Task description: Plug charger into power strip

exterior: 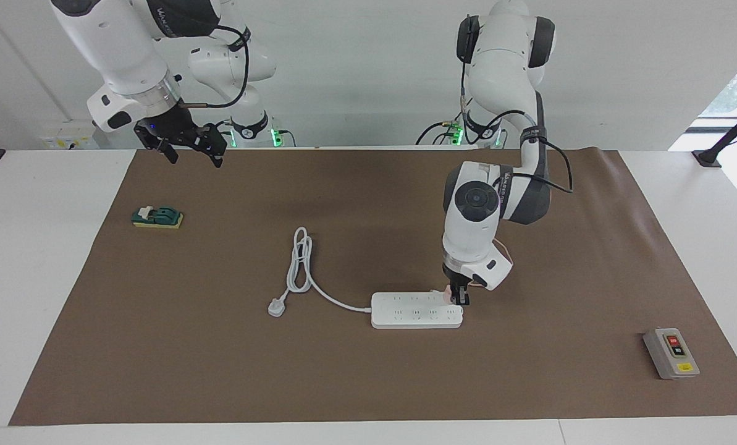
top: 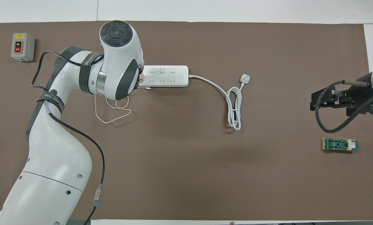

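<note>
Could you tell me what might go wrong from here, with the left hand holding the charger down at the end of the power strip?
1. The left hand, shut on the charger, works at the very end of the power strip; the strip lies loose, so pushing could tip or slide it.
2. The arm hides the socket from overhead, so misaligned pins may go unnoticed.
3. The pink cable lies looped under the arm and could snag on withdrawal.

The right hand waits, open, above the mat's edge.

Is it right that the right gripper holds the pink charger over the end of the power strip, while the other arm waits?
No, the left gripper holds the charger over the power strip, as the facing view shows; the right gripper waits, open.
</note>
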Robot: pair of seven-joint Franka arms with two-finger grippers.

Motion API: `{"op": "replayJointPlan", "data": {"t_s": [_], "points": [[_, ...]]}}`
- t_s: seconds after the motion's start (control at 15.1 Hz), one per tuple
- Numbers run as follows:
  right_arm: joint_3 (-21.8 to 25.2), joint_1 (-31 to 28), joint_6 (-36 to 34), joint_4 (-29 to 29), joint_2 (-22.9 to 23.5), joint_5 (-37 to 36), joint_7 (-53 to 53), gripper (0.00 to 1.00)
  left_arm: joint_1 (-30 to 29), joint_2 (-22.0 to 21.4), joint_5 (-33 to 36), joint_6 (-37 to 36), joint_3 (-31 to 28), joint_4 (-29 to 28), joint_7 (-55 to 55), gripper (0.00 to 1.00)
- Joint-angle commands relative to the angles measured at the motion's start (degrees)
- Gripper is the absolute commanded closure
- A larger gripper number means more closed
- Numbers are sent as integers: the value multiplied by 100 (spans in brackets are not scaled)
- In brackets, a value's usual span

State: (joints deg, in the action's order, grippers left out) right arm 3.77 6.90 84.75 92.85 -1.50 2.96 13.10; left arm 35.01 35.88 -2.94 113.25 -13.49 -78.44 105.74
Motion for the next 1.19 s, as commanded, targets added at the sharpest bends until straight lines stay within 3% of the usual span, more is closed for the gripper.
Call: {"op": "replayJointPlan", "data": {"t_s": [0.0,1.13], "points": [[-35,-75,-90,5,-52,-77,-123,0,103,-107,127,215,-48,-338,105,100],[-35,-66,-90,5,-52,-77,-123,0,147,-212,127,391,-48,-646,105,100]]}}
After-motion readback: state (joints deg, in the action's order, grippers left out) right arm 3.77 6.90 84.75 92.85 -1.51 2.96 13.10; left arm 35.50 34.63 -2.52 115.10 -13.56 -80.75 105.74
